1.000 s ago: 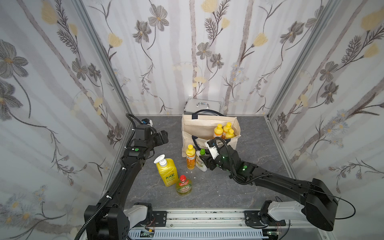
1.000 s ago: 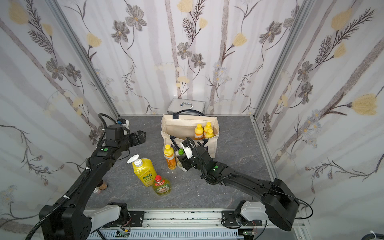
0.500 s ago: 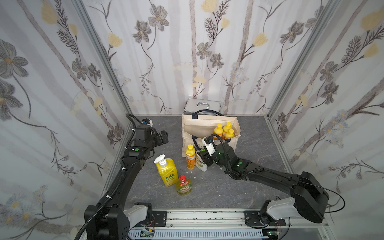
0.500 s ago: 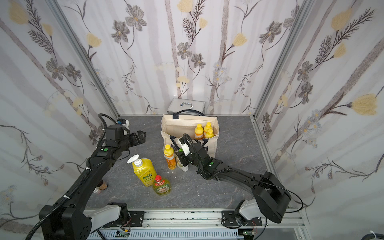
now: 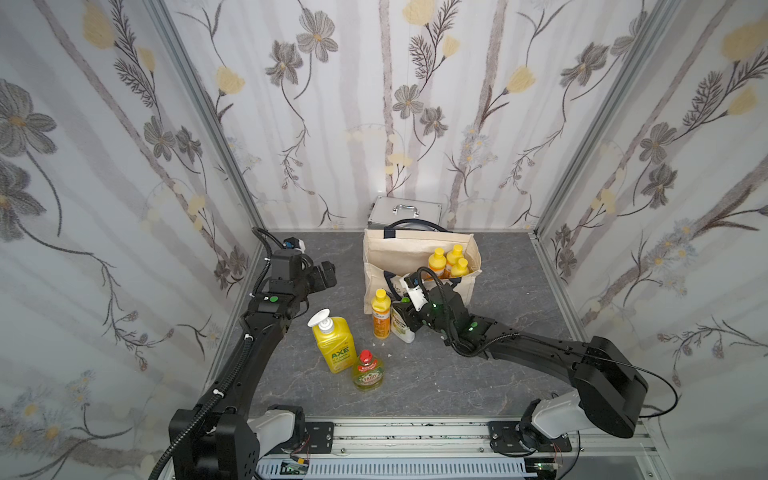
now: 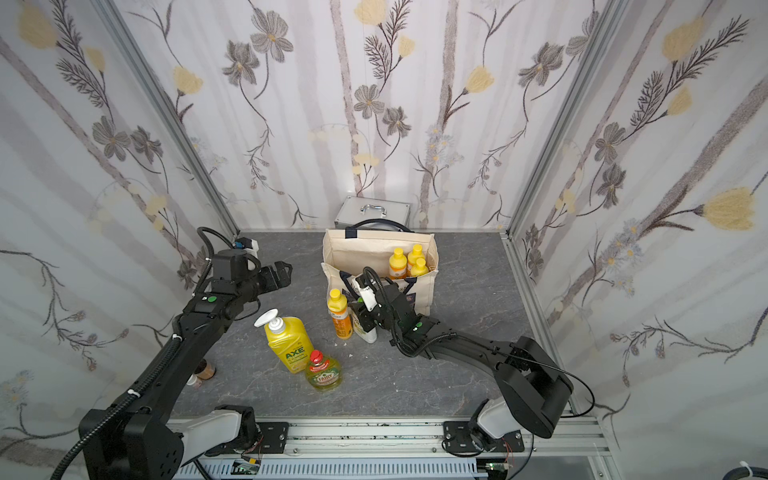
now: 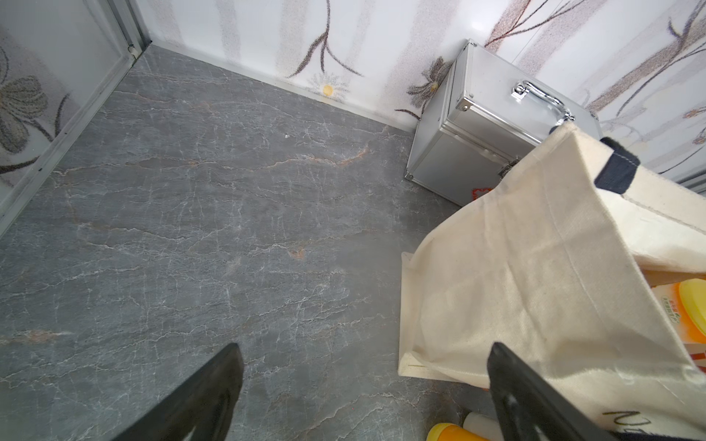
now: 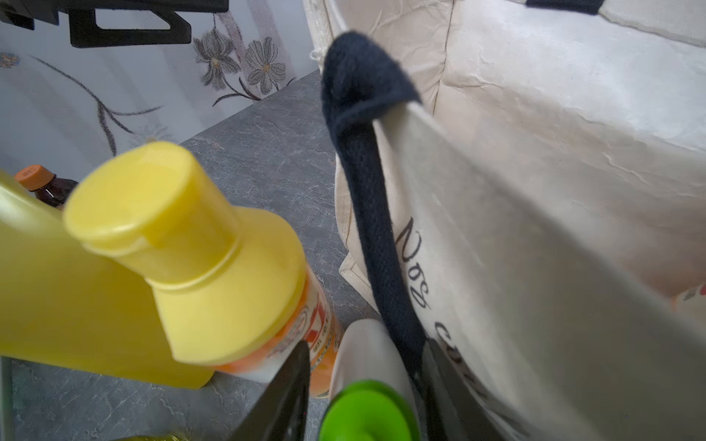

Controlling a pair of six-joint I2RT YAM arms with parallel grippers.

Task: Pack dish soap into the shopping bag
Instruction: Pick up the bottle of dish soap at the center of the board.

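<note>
The cream shopping bag (image 5: pixel 415 249) stands open at the back, with three yellow-capped orange dish soap bottles (image 5: pixel 446 262) inside. In front of it stand a fourth orange bottle (image 5: pixel 380 316) and a white green-capped bottle (image 5: pixel 401 330). My right gripper (image 8: pixel 366 345) straddles the white bottle's neck, its fingers (image 8: pixel 294 374) close on either side with a narrow gap showing. The bag's navy handle (image 8: pixel 366 191) hangs against the far finger. The yellow AXE pump bottle (image 5: pixel 334 349) and the red-capped Fairy bottle (image 5: pixel 368 374) stand nearer the front. My left gripper (image 7: pixel 365 345) hovers open and empty, left of the bag.
A silver metal case (image 5: pixel 405 212) sits behind the bag against the back wall. A small brown bottle with an orange cap (image 6: pixel 203 370) stands by the left wall. Flowered walls enclose the grey stone-look floor (image 5: pixel 457 374) on three sides.
My right gripper has slid forward over the white green-capped bottle and its jaws have narrowed around it. The left arm has not moved.
</note>
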